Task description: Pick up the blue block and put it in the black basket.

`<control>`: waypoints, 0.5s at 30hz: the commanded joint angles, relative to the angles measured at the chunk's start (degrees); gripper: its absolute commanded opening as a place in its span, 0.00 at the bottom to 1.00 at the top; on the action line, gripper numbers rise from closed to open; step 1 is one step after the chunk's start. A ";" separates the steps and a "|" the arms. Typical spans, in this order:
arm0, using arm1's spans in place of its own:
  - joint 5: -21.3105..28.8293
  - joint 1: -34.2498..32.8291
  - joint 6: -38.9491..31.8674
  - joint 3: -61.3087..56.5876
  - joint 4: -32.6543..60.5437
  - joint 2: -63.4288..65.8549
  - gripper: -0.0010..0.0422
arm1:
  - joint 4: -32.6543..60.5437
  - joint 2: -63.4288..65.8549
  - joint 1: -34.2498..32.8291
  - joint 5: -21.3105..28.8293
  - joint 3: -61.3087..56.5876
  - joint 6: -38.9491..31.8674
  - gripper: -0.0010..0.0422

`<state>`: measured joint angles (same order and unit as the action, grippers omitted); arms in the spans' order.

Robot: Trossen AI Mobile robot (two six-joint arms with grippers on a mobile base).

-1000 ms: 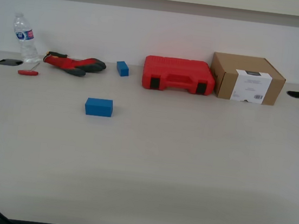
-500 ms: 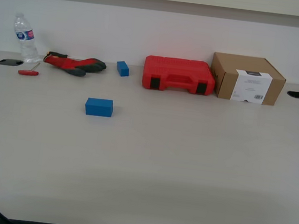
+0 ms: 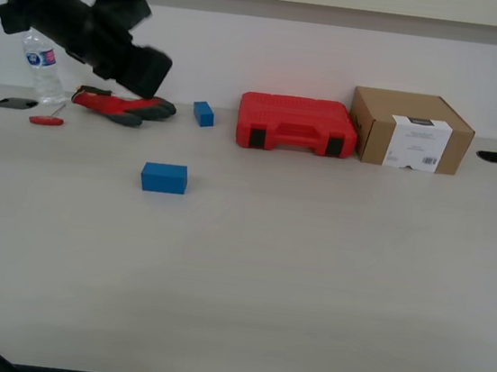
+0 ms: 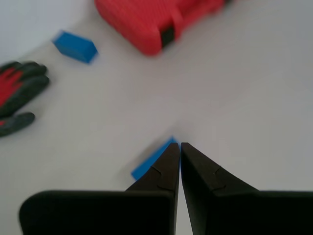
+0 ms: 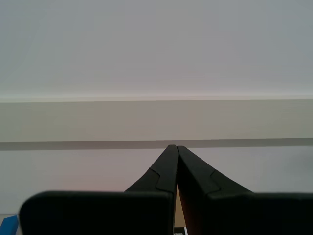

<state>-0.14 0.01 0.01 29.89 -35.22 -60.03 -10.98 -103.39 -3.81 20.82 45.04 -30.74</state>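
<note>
The blue block (image 3: pixel 164 177) lies flat on the table, toward the exterior view's left. In the first wrist view the blue block (image 4: pixel 149 164) shows just past the tips of my first gripper (image 4: pixel 180 146), partly hidden by one finger. That gripper is shut and empty, well above the table. Its dark, blurred arm (image 3: pixel 96 27) reaches in at the exterior view's upper left. My second gripper (image 5: pixel 174 147) is shut, empty, and faces a plain wall. The black basket is out of view.
Along the back wall stand a water bottle (image 3: pixel 42 61), a red-and-black glove (image 3: pixel 127 106), a small blue cube (image 3: pixel 204 113), a red case (image 3: pixel 297 125) and a cardboard box (image 3: pixel 409 130). A red-handled tool (image 3: pixel 46 120) lies near the bottle.
An arm has swung into the exterior view's upper left, where none showed before. The objects on the table have not moved.
</note>
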 commanded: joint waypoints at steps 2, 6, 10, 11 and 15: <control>0.00 0.00 0.00 0.07 -0.15 -0.02 0.02 | 11.91 -7.02 -2.43 -9.16 8.87 -17.49 0.02; 0.00 -0.02 0.00 0.07 -0.15 -0.02 0.02 | 17.51 -13.29 -2.73 -9.73 18.45 -18.45 0.02; 0.00 0.00 0.00 0.07 -0.17 -0.02 0.02 | 31.69 -20.28 -2.73 -12.07 30.42 -19.21 0.05; 0.00 0.00 0.00 0.07 -0.15 -0.02 0.02 | 34.51 -22.32 -2.78 -12.48 33.29 -19.15 0.08; 0.00 0.00 0.00 0.07 -0.17 -0.02 0.02 | 39.76 -28.87 -4.04 -12.46 40.87 -19.37 0.27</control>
<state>-0.14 0.01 0.01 29.89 -35.18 -60.03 27.94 -131.39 -7.42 8.16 85.06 -49.34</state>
